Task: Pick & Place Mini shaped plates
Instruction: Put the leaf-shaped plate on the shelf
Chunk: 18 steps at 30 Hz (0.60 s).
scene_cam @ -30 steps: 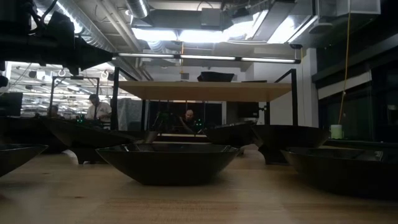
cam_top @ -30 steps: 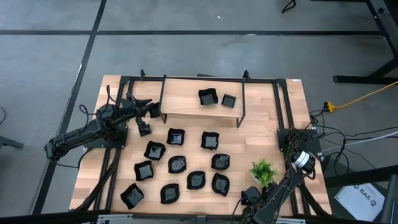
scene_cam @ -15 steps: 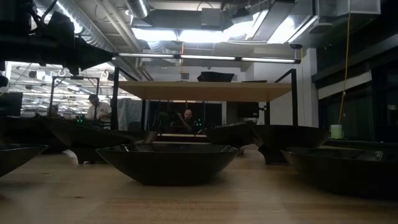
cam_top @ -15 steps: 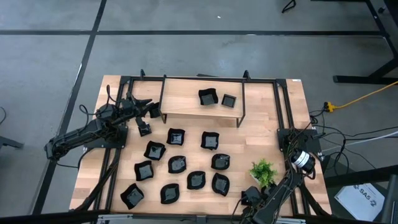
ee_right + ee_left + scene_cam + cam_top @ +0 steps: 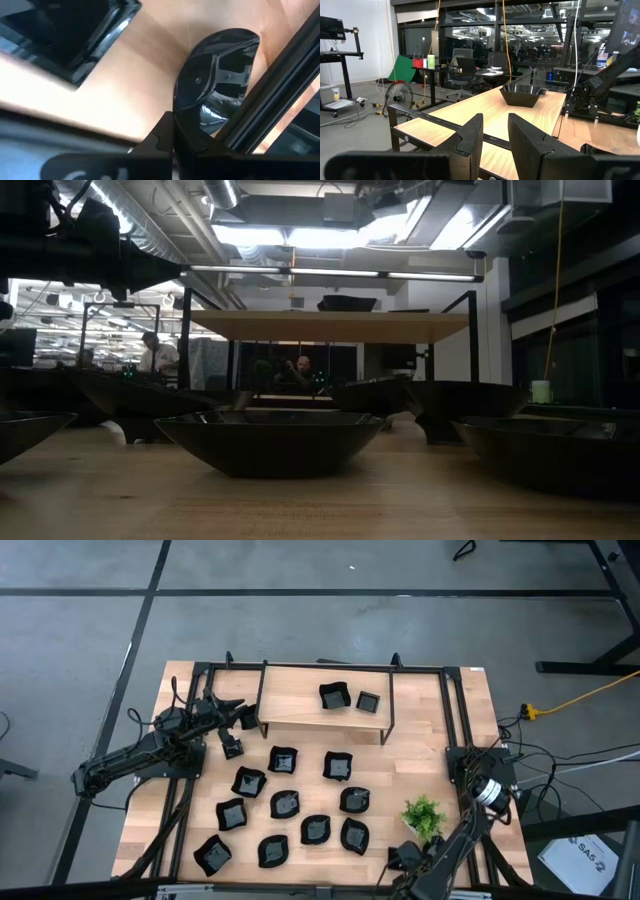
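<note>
My table is pale wood inside a dark metal frame, standing on a grey floor crossed by dark lines. Ten small black plates lie scattered across the near half of the wood, each apart from its neighbours. Two more plates sit on a raised wooden shelf at the far side. A little green plant stands near my right arm's base.

My left claw hovers by the shelf's left end, fingers spread with nothing between them. My right claw is low at the near edge of the table beside the plant, fingers pressed together, a plate just ahead of them.

Beyond the table the room runs deep: ceiling strip lights, desks, and two people far off.
</note>
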Tool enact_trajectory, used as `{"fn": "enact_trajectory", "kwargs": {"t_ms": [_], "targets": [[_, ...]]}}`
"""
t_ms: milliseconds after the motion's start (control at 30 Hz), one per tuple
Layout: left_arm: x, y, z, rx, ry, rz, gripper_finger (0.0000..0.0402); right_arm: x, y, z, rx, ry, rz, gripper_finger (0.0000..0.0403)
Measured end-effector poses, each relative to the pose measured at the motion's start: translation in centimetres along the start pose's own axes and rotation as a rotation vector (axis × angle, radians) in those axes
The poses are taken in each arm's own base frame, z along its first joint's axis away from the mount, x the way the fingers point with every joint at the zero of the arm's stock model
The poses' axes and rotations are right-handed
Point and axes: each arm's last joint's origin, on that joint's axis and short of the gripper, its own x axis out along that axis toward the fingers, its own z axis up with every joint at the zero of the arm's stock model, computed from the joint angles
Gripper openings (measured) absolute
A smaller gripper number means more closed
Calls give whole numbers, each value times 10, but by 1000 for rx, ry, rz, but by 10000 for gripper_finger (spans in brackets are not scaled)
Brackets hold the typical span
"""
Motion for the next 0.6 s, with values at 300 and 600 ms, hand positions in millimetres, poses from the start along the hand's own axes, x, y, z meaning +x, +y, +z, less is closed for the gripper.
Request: {"fn": "enact_trajectory", "kwargs": {"t_ms": [300, 600], "targets": [[0, 0, 0, 0, 0, 0, 86, -58, -10, -12, -40, -13, 109, 1], [0, 0, 0, 0, 0, 0, 86, -109, -12, -7, -159, -176, 337, 1]]}}
